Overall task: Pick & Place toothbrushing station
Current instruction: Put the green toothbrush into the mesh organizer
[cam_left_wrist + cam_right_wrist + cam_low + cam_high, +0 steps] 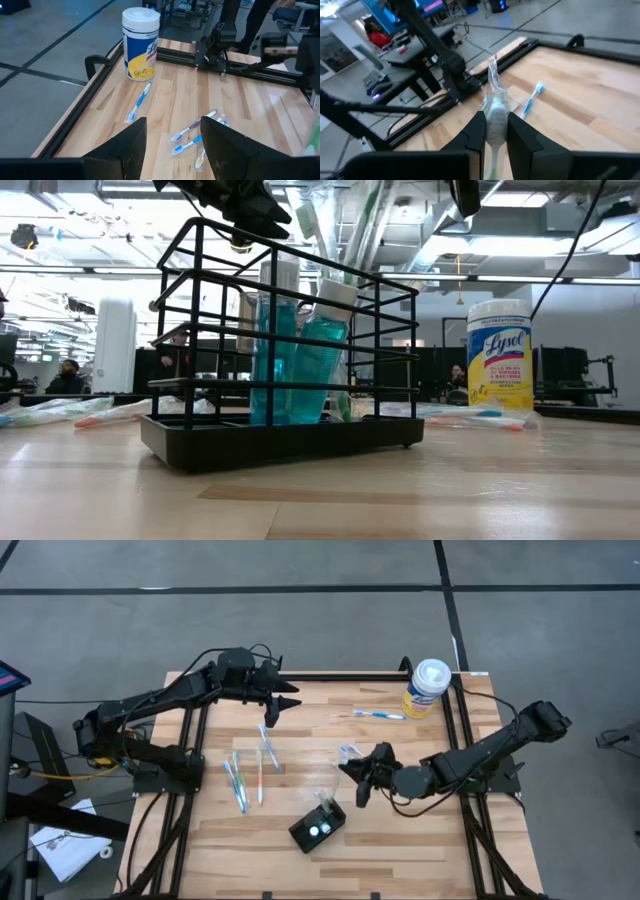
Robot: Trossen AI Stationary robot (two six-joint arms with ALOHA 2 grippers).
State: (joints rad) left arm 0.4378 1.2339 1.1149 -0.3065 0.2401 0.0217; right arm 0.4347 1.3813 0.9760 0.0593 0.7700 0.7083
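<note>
two tools — right tool [358, 778] just beside the toothbrushing station [318, 827].

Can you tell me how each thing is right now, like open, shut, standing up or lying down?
left gripper: open, empty, above the table.
right gripper: shut on a wrapped toothbrush.
toothbrushing station: upright on the table, two blue bottles standing inside.
wipes canister: upright, lid closed.
loose toothbrushes: lying flat on the table.
</note>
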